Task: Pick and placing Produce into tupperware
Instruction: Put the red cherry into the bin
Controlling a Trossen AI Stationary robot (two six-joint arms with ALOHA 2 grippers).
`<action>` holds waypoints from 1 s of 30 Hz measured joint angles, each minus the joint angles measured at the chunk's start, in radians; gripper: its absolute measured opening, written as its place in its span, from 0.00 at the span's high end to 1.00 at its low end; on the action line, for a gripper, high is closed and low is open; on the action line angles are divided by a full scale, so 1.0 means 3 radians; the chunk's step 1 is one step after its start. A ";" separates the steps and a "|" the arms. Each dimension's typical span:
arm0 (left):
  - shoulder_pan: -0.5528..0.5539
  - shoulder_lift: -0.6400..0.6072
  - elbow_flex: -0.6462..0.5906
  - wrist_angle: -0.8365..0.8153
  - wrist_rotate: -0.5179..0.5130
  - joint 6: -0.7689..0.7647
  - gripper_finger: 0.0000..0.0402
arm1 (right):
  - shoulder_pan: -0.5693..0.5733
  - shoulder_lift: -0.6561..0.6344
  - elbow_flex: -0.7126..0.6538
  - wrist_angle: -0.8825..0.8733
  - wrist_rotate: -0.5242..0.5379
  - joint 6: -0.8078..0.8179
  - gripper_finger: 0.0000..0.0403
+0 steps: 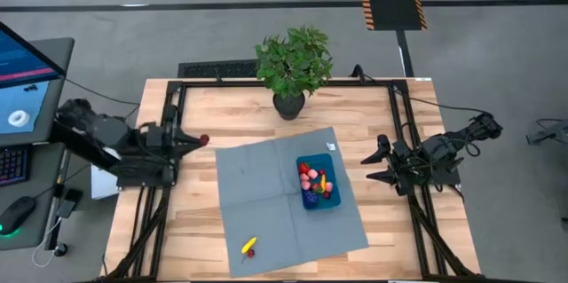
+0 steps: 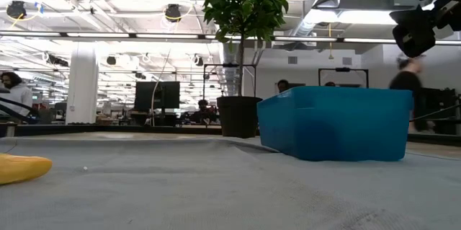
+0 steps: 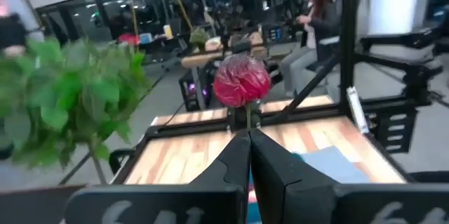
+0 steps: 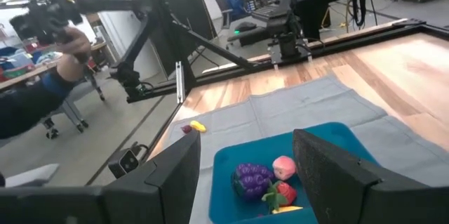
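Observation:
My left gripper (image 1: 197,140) hovers over the bare wood left of the grey mat, shut on a red toy fruit (image 1: 204,139). In the left wrist view the fruit (image 3: 242,83) sticks out past the shut fingertips (image 3: 249,136). The blue tupperware (image 1: 318,182) rests on the mat's right half and holds several produce pieces, among them a purple cluster (image 4: 251,178), a pink piece (image 4: 283,166) and a red one (image 4: 280,192). A yellow piece (image 1: 248,245) and a small red piece (image 1: 252,253) lie on the mat's near part. My right gripper (image 1: 374,164) waits open, right of the tupperware. My left gripper pinches the red fruit's thin stem (image 3: 248,117) between its two fingertips. The fingers point roughly level toward the table's right side. The fruit is lifted clear of the table and stands out beyond the fingertips.
A potted green plant (image 1: 293,70) stands at the table's far edge, behind the mat (image 1: 266,194). Black frame rails (image 1: 169,114) run along both sides. Bare wood lies around the mat. People sit and move in the room beyond the table.

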 joint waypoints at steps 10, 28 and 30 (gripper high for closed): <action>0.0644 -0.0281 -0.1200 0.1250 0.0990 0.0002 1.00 | 0.0000 0.0001 0.0000 0.0047 0.0000 -0.0249 0.38; 0.1587 0.0295 -0.1806 0.2406 0.2083 -0.0136 1.00 | -0.0645 0.0011 0.0000 0.0198 0.0003 -0.0973 0.38; 0.1644 0.0350 -0.1806 0.2457 0.2169 -0.0145 1.00 | -0.0901 0.0031 -0.0001 0.0195 -0.0293 -0.1033 0.38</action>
